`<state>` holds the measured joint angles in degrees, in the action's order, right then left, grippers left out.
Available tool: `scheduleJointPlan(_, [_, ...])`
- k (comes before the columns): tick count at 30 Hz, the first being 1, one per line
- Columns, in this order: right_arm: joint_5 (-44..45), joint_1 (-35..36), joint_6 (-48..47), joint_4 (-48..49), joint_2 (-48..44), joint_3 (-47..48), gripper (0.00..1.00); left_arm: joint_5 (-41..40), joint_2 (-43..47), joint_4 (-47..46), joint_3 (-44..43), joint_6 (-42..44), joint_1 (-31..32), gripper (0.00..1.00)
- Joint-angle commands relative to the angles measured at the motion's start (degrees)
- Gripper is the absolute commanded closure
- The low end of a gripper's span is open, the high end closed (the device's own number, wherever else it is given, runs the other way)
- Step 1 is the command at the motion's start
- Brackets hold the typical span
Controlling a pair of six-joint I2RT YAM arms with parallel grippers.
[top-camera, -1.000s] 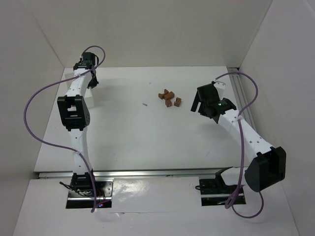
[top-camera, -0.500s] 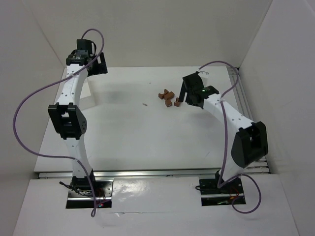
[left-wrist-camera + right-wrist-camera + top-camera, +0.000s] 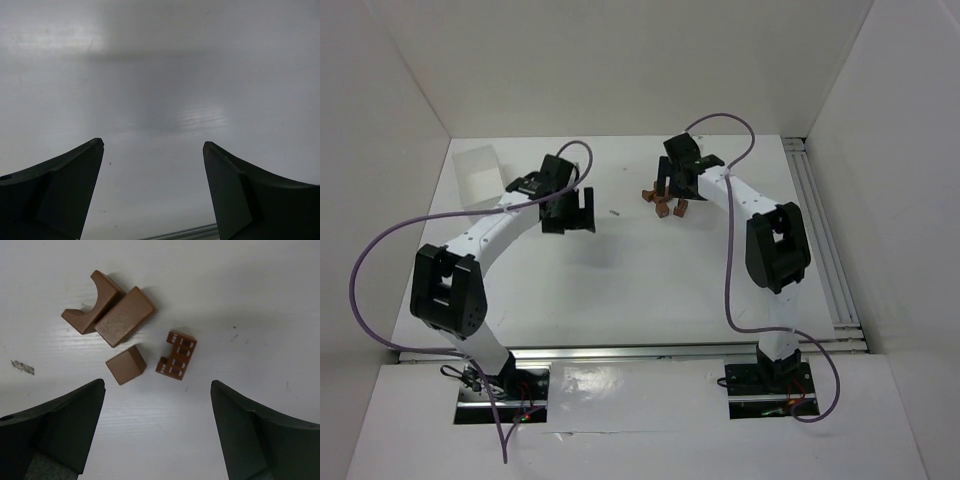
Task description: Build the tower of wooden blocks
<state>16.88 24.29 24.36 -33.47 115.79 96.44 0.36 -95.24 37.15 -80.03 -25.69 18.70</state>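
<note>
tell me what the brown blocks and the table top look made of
Blocks: uniform reddish-brown, matte, no grain visible; they could be stained wood or moulded plastic. The notched block, with ribbed, pale-edged recesses, looks more like a moulded part. Table top: smooth white with a faint sheen and small scuffs; likely laminate or painted board.

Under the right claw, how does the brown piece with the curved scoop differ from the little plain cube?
The scooped piece has a rounded hollow; the cube is flat-faced all round. The scooped piece is longer and rests against the long block; the cube sits nearer the right gripper. Both are reddish-brown and lie loose on the table.
</note>
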Motion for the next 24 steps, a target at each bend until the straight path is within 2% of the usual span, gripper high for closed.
scheduleJointPlan(1, [-3.1, -0.9, -1.8, 2.4, 3.6, 5.3, 0.07, 1.3, 7.6, -6.2, 7.2, -6.7, -0.2, 0.07])
scheduleJointPlan(5, [-7.0, -0.9, -8.3, 1.7, 7.2, 10.3, 0.07, -1.3, 10.2, -6.7, 10.4, -7.3, 1.3, 0.08])
scheduleJointPlan(9, [-13.0, -1.4, -17.0, 6.0, 7.9, 8.6, 0.0, -3.0, 10.3, -6.1, 11.2, -6.7, 1.3, 0.08])
scheduleJointPlan(11, [-13.7, -1.4, -21.1, 7.3, 7.3, 8.1, 0.0, -4.2, 10.3, -5.3, 11.2, -6.1, 1.3, 0.08])
scheduleJointPlan(16, [-12.9, -1.4, -24.4, 7.3, 8.7, 8.2, 0.0, -4.8, 10.3, -4.8, 10.6, -6.1, 1.3, 0.07])
scheduleJointPlan(24, [-13.9, -2.0, -27.8, 5.1, 14.0, 14.1, 0.0, -4.8, 9.2, -4.8, 10.6, -6.1, 0.7, 0.07])
